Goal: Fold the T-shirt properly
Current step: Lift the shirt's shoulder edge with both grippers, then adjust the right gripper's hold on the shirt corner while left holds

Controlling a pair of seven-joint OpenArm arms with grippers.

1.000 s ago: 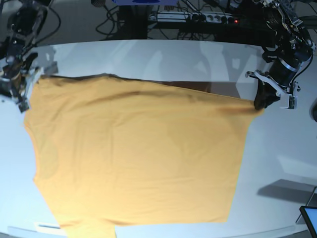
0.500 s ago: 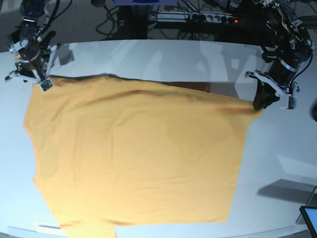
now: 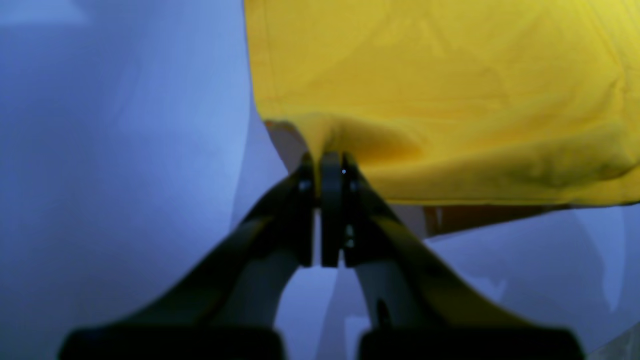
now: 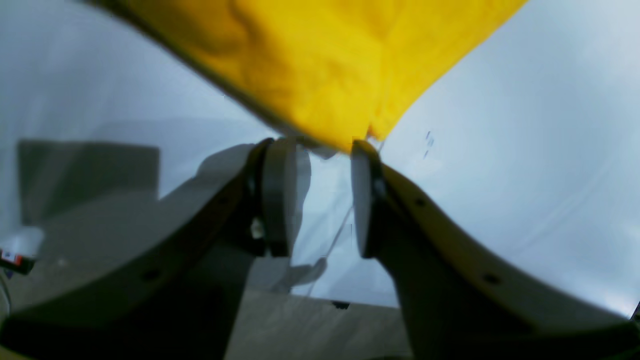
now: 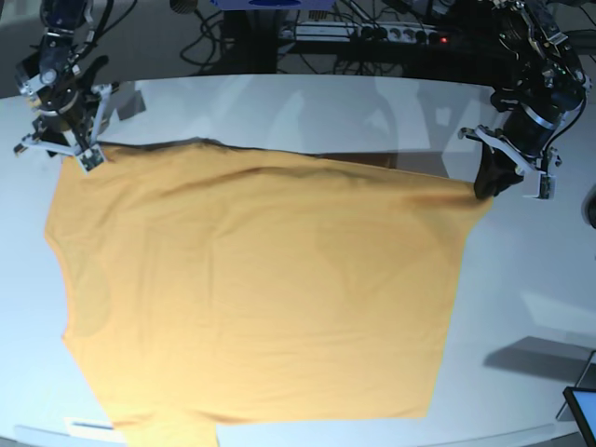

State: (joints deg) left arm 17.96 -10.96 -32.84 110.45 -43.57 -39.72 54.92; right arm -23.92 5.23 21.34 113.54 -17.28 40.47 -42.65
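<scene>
Left gripper (image 3: 327,162): jaws pressed together, pinching a small peak of cloth at the corner of the T-shirt (image 5: 261,289). In the base view this gripper (image 5: 486,189) sits at the shirt's far right corner, where the fabric is drawn up into a taut ridge running along the far edge. In the left wrist view the cloth bunches just past the fingertips, with a dark gap of shadow under the lifted hem.

Right gripper (image 4: 320,150): jaws parted to a moderate gap, nothing between them. The dark pads (image 4: 277,195) stand either side of bare table surface. The pointed corner of the shirt lies just ahead of the fingertips; whether cloth touches the right-hand pad tip cannot be told from this view. In the base view the right gripper (image 5: 65,149) hangs at the shirt's far left corner, close above the edge.

T-shirt: orange-yellow, spread mostly flat over the white table (image 5: 307,107), covering the middle and near part. Left and near edges lie flat; one sleeve shows as a faint double layer at the left side. Shallow wrinkles run near the far edge.

Surroundings: a power strip (image 5: 372,34) and tangled cables behind the table's far edge. Corner of a dark screen (image 5: 582,405) at the near right, well apart from the shirt. No bare table between shirt and left gripper.
</scene>
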